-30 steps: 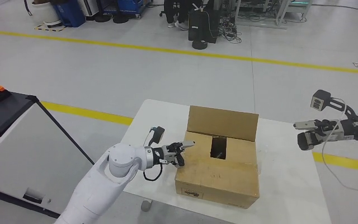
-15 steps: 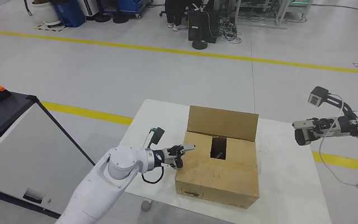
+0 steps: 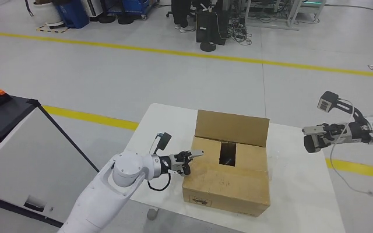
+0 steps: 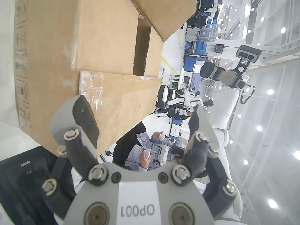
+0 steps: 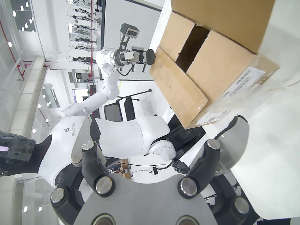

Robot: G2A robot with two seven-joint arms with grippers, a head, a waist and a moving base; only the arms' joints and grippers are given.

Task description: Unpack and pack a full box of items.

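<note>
Top view: a cardboard box (image 3: 227, 175) stands in the middle of the white worktop (image 3: 297, 198). Its far flap (image 3: 232, 127) is upright, and a dark gap (image 3: 228, 153) lies between the folded ones. The left pincer (image 3: 193, 159) is at the box's left top edge, its fingers spread with a folded flap's edge between them. The right pincer (image 3: 306, 141), spread wide and holding nothing, hangs well apart from the box's right side.
</note>
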